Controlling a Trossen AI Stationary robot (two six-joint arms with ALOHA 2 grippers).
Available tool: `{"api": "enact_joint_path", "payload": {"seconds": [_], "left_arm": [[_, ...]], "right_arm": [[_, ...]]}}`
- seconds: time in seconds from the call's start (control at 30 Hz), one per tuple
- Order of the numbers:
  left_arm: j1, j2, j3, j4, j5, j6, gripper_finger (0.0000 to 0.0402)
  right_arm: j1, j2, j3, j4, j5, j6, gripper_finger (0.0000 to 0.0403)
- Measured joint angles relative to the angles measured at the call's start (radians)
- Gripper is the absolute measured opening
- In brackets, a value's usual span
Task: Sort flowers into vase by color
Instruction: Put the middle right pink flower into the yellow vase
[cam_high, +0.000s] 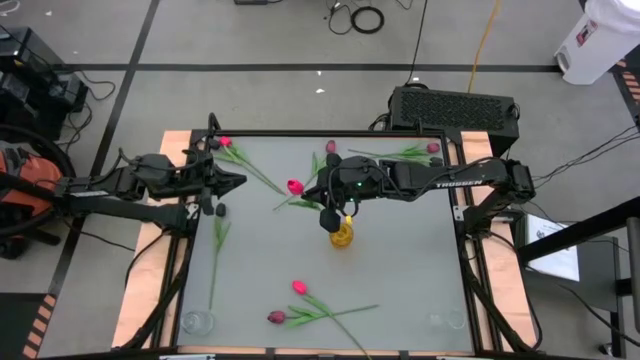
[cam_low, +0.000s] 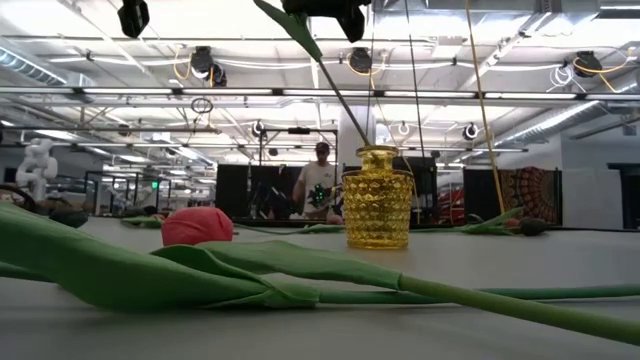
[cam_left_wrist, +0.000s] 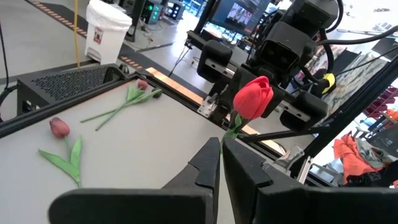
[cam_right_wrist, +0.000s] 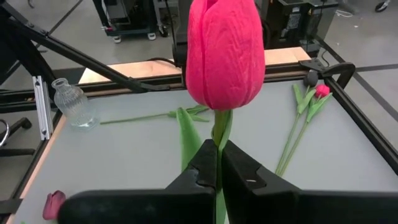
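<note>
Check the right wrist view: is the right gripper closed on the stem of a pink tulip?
Yes: the right gripper has its fingers pressed together on the green stem just below the pink tulip head.

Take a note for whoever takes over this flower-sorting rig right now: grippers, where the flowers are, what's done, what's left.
Right gripper: jaws shut on the pink tulip stem, above the yellow vase. The stem's lower end is at the vase mouth.
Left gripper: jaws shut, nothing seen in them, over the table's left side.
Done: no flower released into a vase yet.
Left: drop this tulip in, then sort the other tulips lying scattered around the table. A clear vase stands at a corner.
</note>
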Motion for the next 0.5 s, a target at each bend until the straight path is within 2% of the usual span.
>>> {"api": "enact_joint_path", "payload": {"seconds": [0.5], "left_arm": [[0.0,0.0,0.0,0.0,0.0,0.0,0.0026]], "right_arm": [[0.0,0.0,0.0,0.056,-0.026,-0.007,0.0]]}}
